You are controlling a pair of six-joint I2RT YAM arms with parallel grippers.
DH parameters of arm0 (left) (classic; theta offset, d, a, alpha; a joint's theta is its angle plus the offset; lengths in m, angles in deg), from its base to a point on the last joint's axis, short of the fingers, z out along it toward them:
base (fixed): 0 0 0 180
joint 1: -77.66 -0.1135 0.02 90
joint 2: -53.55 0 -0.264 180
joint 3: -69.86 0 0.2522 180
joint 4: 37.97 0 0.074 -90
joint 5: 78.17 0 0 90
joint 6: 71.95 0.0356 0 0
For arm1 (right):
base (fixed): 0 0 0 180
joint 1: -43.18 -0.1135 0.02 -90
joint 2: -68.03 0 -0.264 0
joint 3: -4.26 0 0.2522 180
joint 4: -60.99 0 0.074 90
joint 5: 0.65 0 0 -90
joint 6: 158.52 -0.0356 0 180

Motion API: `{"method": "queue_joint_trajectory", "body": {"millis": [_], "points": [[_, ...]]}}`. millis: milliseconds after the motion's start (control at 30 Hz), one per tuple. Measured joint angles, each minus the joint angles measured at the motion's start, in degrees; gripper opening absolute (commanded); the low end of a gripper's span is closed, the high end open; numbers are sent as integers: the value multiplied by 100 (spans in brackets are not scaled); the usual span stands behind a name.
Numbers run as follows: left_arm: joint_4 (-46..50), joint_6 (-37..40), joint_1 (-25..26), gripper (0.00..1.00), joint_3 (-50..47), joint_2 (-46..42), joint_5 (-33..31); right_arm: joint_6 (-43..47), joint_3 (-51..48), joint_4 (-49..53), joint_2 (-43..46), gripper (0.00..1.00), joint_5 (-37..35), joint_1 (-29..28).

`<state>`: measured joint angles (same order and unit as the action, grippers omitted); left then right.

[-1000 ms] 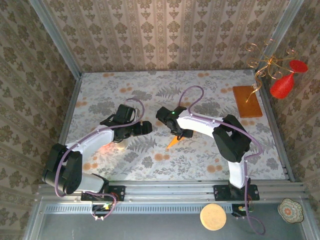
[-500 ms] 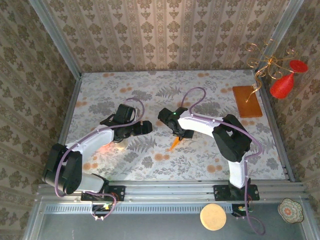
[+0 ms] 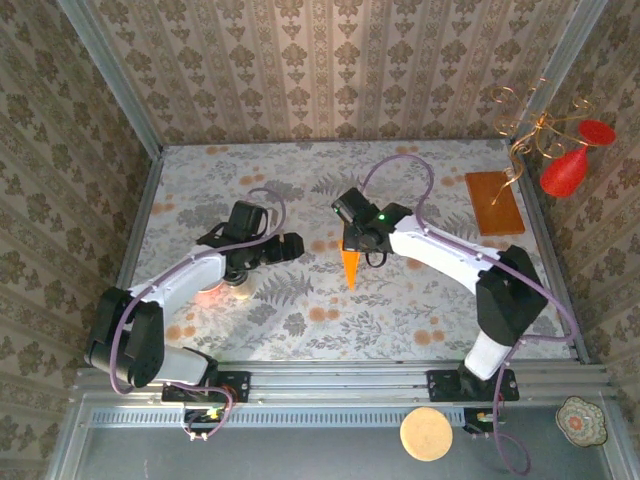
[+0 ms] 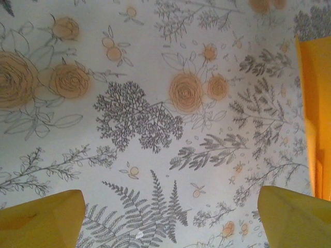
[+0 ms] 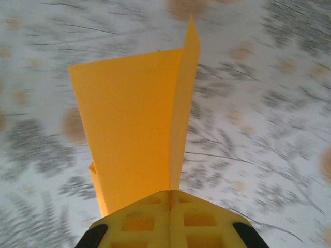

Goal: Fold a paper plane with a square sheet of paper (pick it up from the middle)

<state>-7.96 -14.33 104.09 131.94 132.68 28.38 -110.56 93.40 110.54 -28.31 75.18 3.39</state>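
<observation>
My overhead feed is bright, even and softly shadowed. On the right wrist, motion blur smears the tablecloth (image 5: 269,119); the paper plane (image 5: 134,129) is sharper. The left wrist is crisp, with left fingertips (image 4: 41,219) soft at five and seven o'clock.

Top cam overhead; wrist cams close, share plane (image 4: 316,103) (image 5: 134,129).

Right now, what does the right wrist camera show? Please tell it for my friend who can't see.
The right gripper, yellow and at the bottom of the picture, is shut on a folded orange-yellow paper plane that sticks out away from the camera. Behind it is a blurry flowery tablecloth.
</observation>
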Motion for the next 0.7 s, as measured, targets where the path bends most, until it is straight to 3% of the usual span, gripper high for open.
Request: {"method": "queue_joint_trajectory", "body": {"millis": [333,700], "points": [[-219,-240,-120,80,98,22,17,328,-1792,-2957,9,3,2721,610],[-573,-758,879,65,387,970,20,-210,-3287,-5187,-181,6,3873,1316]]}}
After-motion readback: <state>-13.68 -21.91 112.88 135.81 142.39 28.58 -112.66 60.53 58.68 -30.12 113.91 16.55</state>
